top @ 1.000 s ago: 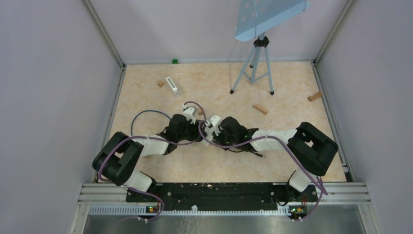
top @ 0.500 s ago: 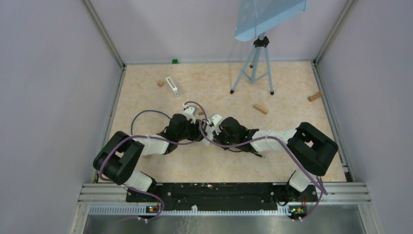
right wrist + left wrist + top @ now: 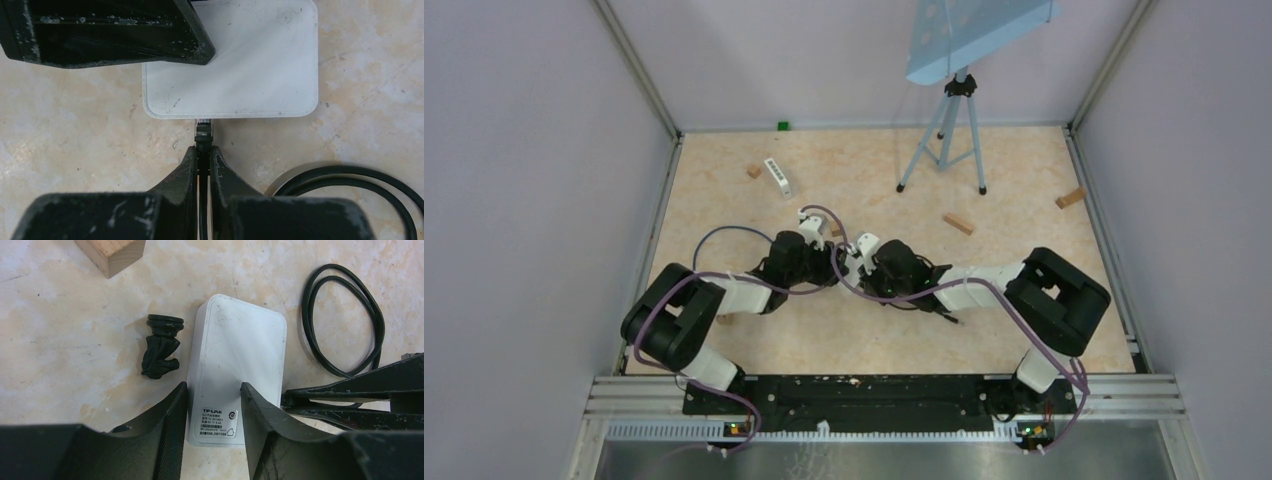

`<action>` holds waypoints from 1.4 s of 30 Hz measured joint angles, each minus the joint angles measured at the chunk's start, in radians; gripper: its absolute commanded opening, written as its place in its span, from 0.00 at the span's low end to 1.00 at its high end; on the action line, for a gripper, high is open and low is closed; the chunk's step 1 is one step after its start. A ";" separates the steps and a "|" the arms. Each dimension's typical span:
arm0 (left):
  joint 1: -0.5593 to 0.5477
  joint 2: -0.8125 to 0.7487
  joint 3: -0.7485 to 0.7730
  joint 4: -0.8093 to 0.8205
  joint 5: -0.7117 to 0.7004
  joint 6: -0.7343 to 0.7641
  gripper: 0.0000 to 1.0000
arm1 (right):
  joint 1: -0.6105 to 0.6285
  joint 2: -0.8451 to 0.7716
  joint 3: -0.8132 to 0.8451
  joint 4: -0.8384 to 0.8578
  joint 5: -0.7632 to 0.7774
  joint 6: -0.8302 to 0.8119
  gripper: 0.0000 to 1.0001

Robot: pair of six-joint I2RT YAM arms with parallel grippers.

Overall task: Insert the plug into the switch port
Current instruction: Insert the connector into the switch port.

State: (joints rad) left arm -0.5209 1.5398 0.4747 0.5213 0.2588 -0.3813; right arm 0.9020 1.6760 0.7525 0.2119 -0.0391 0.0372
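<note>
Your L pincer (image 3: pixel 213 387) has nudged toward 12, half-spread astride switch (image 3: pixel 240 345); clamped or not, can't tell. R pincer (image 3: pixel 202 150) pinches plug (image 3: pixel 202 132), tip inside switch port at 12. Aligned imo; seating done.

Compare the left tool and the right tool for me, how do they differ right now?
The left tool has its jaws apart; the right tool is pinched shut. The left tool straddles one edge of the white switch; the right tool holds the plug by its back end, tip in the switch's port. Both are black, scuffed and meet at the same switch.
</note>
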 measured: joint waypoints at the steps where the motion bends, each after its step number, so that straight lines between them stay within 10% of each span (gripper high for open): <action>1: 0.002 0.005 0.001 0.006 0.004 0.000 0.47 | 0.000 0.003 0.000 0.008 0.003 -0.002 0.00; 18: 0.002 0.038 -0.004 0.085 -0.019 0.007 0.53 | -0.009 0.035 0.035 0.016 0.005 -0.093 0.00; 31: -0.083 -0.215 -0.074 -0.182 -0.113 -0.096 0.82 | 0.064 -0.061 -0.076 0.005 -0.098 -0.063 0.01; 42: -0.066 -0.487 0.025 -0.533 -0.385 -0.161 0.99 | 0.129 -0.167 -0.087 -0.131 -0.022 0.076 0.69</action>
State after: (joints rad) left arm -0.5865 1.0531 0.4999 -0.0120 -0.1257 -0.5423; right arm 1.0313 1.5093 0.6659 0.0807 -0.0612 0.1131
